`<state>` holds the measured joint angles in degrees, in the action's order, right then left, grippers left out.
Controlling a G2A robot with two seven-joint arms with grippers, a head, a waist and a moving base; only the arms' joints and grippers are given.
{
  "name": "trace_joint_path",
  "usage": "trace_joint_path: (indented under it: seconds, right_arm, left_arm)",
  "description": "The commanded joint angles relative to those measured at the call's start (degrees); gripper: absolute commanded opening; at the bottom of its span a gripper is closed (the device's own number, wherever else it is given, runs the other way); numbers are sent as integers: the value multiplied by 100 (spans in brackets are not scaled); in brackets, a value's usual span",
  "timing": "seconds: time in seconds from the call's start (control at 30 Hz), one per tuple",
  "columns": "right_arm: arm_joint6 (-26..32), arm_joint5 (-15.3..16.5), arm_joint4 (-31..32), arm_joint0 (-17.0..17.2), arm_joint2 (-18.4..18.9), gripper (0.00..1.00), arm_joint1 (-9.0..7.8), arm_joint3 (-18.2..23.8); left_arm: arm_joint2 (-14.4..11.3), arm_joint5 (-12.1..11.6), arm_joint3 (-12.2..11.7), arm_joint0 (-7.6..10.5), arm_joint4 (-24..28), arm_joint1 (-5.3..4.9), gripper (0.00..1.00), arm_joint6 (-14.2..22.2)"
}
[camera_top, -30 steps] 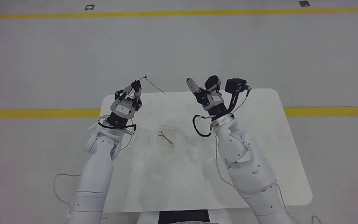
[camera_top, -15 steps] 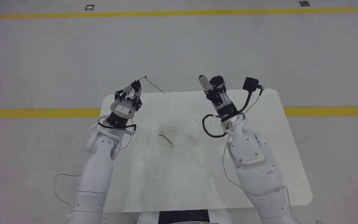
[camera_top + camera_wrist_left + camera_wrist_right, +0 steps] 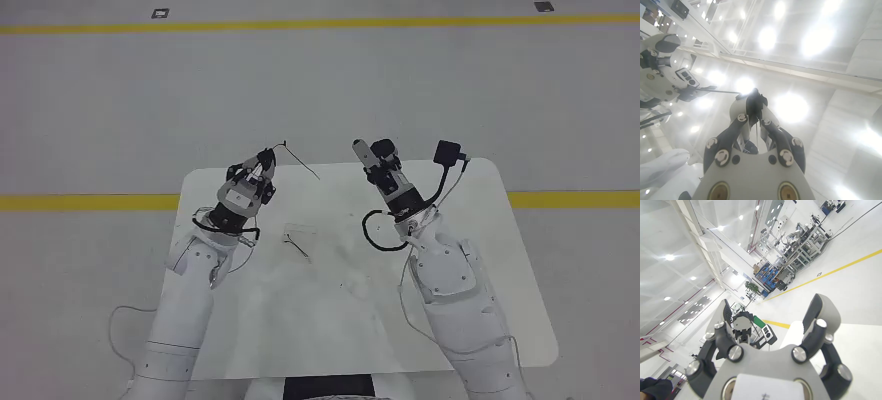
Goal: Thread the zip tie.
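One zip tie (image 3: pixel 302 161) in jaws (left).

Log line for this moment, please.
left gripper shut on zip tie, held in air | right gripper open, empty, apart from tie | clear bag on table | threading done

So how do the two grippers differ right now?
The left gripper is shut on a thin black zip tie; the right gripper is open and holds nothing. The left is over the left part of the table's far edge, the right nearer that edge's middle. Both are raised and point upward.
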<state>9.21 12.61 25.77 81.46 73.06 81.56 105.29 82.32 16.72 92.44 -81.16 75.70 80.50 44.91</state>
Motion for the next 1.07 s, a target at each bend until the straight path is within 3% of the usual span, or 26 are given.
trace_joint_path:
  seconds: [0.0, 0.2, 0.37, 0.67, 1.03]
  right_arm:
    - [0, 0, 0, 0, 0, 100, 0, 0]
    - [-25, -12, -30, 11, 8, 100, -1, 3]
    - [170, 96, -298, 44, 278, 100, -49, 58]
    - [320, 155, -541, 48, 501, 100, -105, 107]
    - [315, 177, -611, 41, 492, 100, -109, 107]
  left_arm:
    - [3, -5, 1, 1, -17, 0, 0, 3]
    - [-15, -33, 24, -1, -11, 0, 0, -60]
    - [-41, 274, 81, -73, 226, -34, 0, -43]
    - [-320, 276, 28, -72, 462, -103, 0, -59]
    - [-334, 235, 29, -33, 459, -113, 0, -64]
